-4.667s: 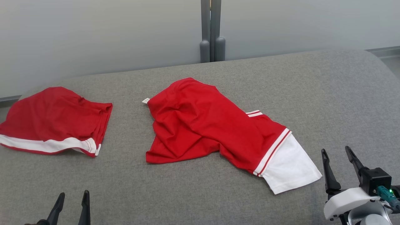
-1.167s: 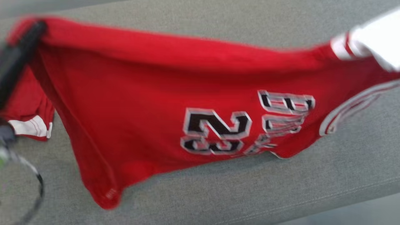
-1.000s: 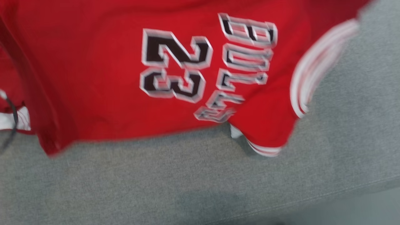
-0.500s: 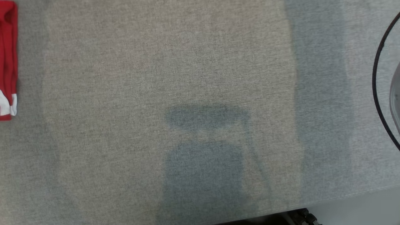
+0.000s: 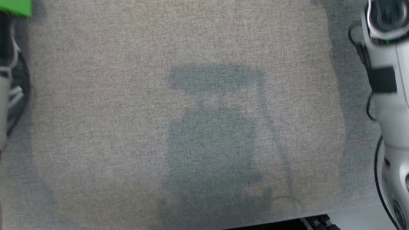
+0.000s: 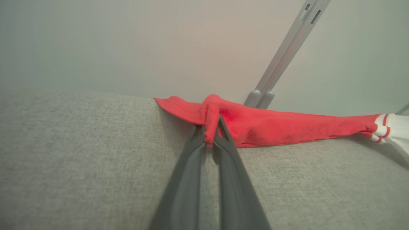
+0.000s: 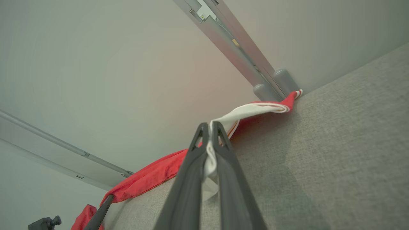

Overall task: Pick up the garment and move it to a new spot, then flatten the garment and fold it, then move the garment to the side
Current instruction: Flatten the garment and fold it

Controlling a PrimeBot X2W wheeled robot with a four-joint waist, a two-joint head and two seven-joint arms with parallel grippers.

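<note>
The left gripper [image 6: 211, 134] pinches the red shirt [image 6: 287, 127]. The right gripper [image 7: 211, 131] pinches its white sleeve [image 7: 249, 110]. The red shirt shows edge-on toward 12 o'clock, its front hidden.

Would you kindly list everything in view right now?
cushion: 1, grey, under everything.
jersey: 1, red with white sleeve, stretched out along the cushion's far side.
wall: 1, pale, behind the cushion.
post: 1, grey, against the wall.
other cloth: 1, red, past the jersey's left end.
left end effector: 1, dark, shut on the jersey's red end.
right end effector: 1, dark, shut on its white sleeve.
right forearm: 1, white, head view's right edge.
left arm: 1, greyish, head view's left edge.
</note>
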